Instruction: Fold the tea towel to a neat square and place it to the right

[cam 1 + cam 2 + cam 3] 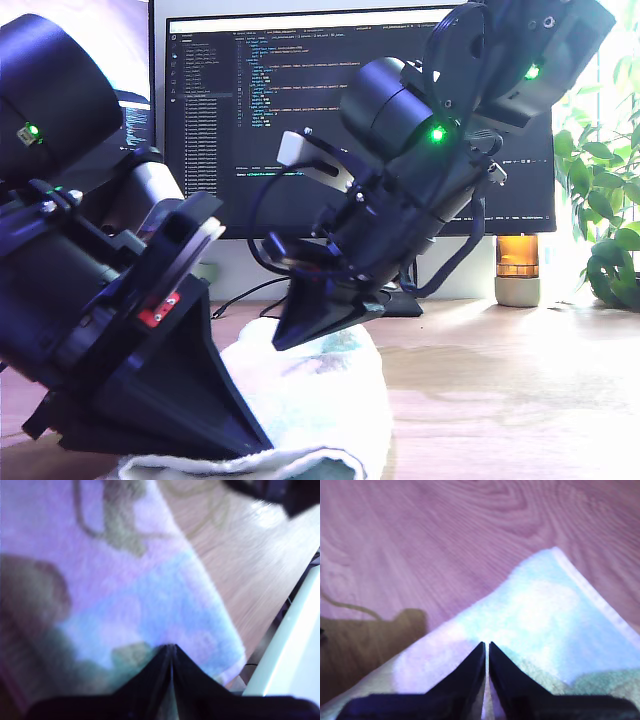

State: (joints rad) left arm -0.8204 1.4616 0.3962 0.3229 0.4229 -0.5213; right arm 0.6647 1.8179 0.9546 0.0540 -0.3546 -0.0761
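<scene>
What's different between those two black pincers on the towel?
My first gripper has its jaws pressed fully together; my second gripper shows a hairline slit. The first is over a printed part of the tea towel, the second near its hemmed corner. Both are black and pointed.

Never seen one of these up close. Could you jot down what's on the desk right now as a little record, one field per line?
Surface: wooden table
Main item: tea towel, white, fluffy, bunched on the table at the exterior view's lower middle
First gripper: jaws closed together, tips on the towel
Second gripper: jaws nearly together, tips on the towel near a hemmed edge
Which arm is which in the exterior view: cannot tell
Background: monitor showing dark code, plant at the exterior view's right, small amber jar
Fold state: not yet a neat square
</scene>
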